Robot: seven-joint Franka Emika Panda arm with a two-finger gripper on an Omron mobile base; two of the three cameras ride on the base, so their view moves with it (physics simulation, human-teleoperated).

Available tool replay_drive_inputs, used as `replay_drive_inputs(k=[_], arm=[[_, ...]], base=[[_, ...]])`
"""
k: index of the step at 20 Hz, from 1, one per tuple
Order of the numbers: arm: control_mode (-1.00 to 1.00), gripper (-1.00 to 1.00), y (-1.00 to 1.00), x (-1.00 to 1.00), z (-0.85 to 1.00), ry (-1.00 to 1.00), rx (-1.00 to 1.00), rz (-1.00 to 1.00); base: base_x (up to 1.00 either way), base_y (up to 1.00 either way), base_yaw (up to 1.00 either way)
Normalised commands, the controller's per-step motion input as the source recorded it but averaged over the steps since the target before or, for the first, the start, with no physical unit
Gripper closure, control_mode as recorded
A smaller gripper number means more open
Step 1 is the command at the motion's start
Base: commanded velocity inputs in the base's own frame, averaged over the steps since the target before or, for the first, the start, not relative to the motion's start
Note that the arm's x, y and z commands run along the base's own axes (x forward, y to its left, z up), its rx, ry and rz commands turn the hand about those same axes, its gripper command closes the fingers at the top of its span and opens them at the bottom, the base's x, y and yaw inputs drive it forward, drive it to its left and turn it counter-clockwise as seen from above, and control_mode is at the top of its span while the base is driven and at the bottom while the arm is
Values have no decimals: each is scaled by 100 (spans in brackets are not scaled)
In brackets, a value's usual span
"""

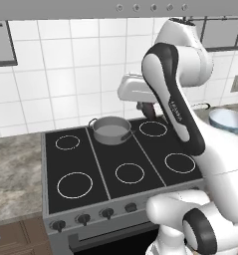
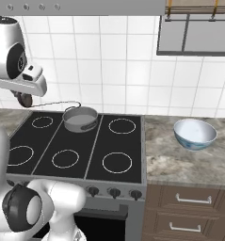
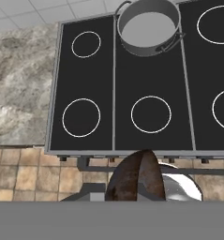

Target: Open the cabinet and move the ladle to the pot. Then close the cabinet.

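Black stove (image 1: 115, 159) bears the pot (image 1: 111, 130); marble counter (image 2: 189, 162) the bowl (image 2: 195, 133)

Grey metal pot (image 1: 111, 130) on a black hob (image 1: 115, 164) ringed with thin white circles. Pale blue-white bowl (image 2: 195, 134) on mottled grey-brown stone counter (image 2: 189, 162). White square wall tiles (image 2: 123, 61) with grey grout. Brown drawers (image 2: 189, 212) with silver handles. Tan floor tiles (image 3: 24, 176) below.

White square tiles (image 2: 118, 61) cover the wall behind a black stovetop (image 2: 81, 150); mottled stone counters (image 2: 189, 164) flank it, above brown drawers (image 2: 189, 207) and what looks like tan floor tiles (image 3: 19, 173).
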Motion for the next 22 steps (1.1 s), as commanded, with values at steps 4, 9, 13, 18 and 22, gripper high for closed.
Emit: replay_drive_inputs(k=[4,9,13,18,22], arm=[[-100,100,0,49,-12,6,0,0],[-100,100,-3,100,-48,13,0,-1],[-100,100,-4,100,-63,9,0,-1],[-100,100,0,100,-45,8,0,-1],[-100,100,0,100,-19,5,0,0]], base=[[47,4,0],[0,0,0],[0,0,0],[0,0,0],[0,0,0]])
